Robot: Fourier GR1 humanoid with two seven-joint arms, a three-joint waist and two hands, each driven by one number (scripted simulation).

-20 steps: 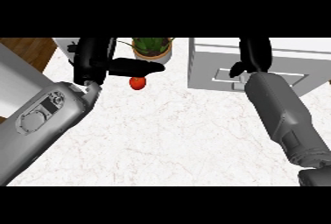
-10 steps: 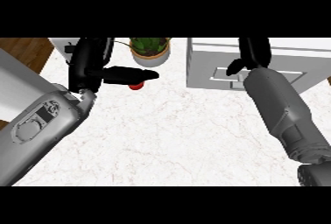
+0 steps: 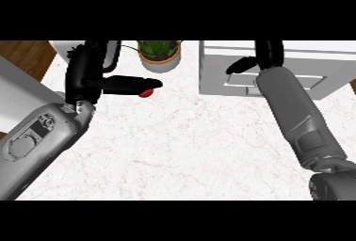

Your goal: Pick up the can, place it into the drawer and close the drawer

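A small red can [image 3: 145,93] lies on the white marble counter [image 3: 188,141] left of centre. My left hand [image 3: 87,75] stands just left of it, fingers straight and pointing up. Its thumb [image 3: 132,84] reaches right over the can's top and hides the upper part; I cannot tell whether it touches. The white drawer unit [image 3: 222,87] stands at the back right. My right hand [image 3: 268,54] hovers above it, fingers running up out of view and the thumb sticking out to the left, holding nothing.
A potted green plant [image 3: 160,56] stands at the back between the can and the drawer unit. Brown wooden floor [image 3: 21,56] shows past the counter's left edge. Both grey forearms rise along the left and right sides.
My left thumb has come down towards the can and now covers its top. The can has barely shifted. The right hand stays above the drawer unit.
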